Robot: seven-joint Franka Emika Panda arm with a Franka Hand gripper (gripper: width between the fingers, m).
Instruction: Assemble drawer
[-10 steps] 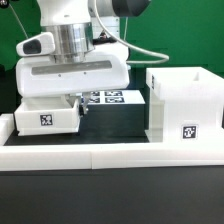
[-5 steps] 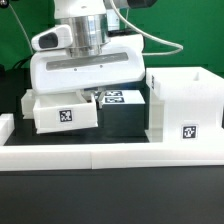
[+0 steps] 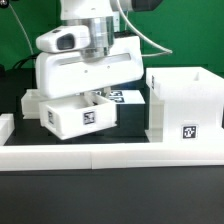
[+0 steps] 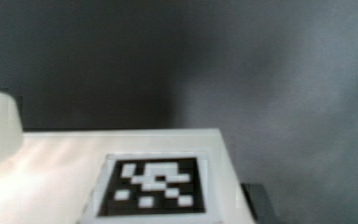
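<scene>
- The housing (image 3: 185, 104) is the biggest piece. It stands upright on the exterior view's right, open at the top, with a square tag low on its front and nothing inside that I can see.
- The long bar (image 3: 110, 153) lies across the front of the table, apart from everything I am handling.
- My gripper (image 3: 88, 100) hangs over the middle left. Its fingers, below the wide hand body, stand nearly closed. The tray hangs tilted beneath them and looks clear of the table, so I judge them closed on its wall.
- The tray (image 3: 81, 117) sits just under my hand, well left of the housing, with its tagged face toward the exterior view. The wrist view shows only its flat white face and tag (image 4: 155, 185), close up.
- A white piece behind it on the left (image 3: 27, 101) may be the other tray; I cannot tell.
- The marker board (image 3: 118, 97) peeks out behind the tray.
- Step in hand, as I judge it: carrying the first tray to the housing. Next I need to level the tray, square it to the housing's opening, and slide it in without catching an edge.
</scene>
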